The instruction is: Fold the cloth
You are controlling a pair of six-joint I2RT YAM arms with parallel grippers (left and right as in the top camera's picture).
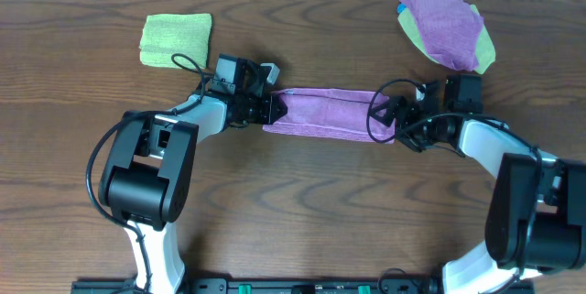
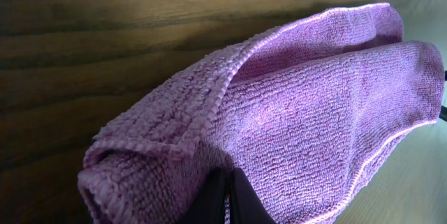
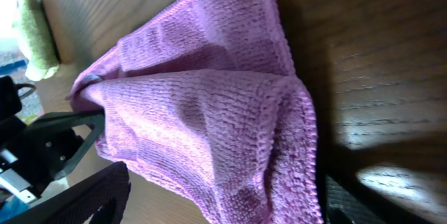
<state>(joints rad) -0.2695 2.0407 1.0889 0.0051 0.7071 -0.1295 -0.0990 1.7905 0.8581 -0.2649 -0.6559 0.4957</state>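
The purple cloth (image 1: 325, 113) lies as a long, already doubled strip across the middle of the overhead frame, stretched between the two grippers. It is looped terry. I judge it light, limp and fairly grippy: it will sag wherever it is not held and drag on the wood instead of sliding. Nothing about it is fragile. In the left wrist view its layers gape open like a pocket, so the stitched hem (image 2: 222, 95) is the place to pinch. Both layers should be taken together near a corner, or one layer will peel away.

The left gripper (image 1: 267, 108) sits at the strip's left end. Its fingers show as one dark wedge at the bottom centre of its own view, closed together with the cloth bunched over them, so it seems to have that end pinched. The right gripper (image 1: 389, 111) is at the right end. Its fingers stand wide apart at the lower corners of its view with the cloth end between them, gripping nothing.

The surface (image 1: 302, 212) is dark wood grain, flat and bare in the lower half of the overhead frame, which leaves room to fold. A heap of cloths (image 1: 444, 24), purple over green, sits at upper right, and a folded green cloth (image 1: 176, 39) at upper left. Both lie clear of the strip.
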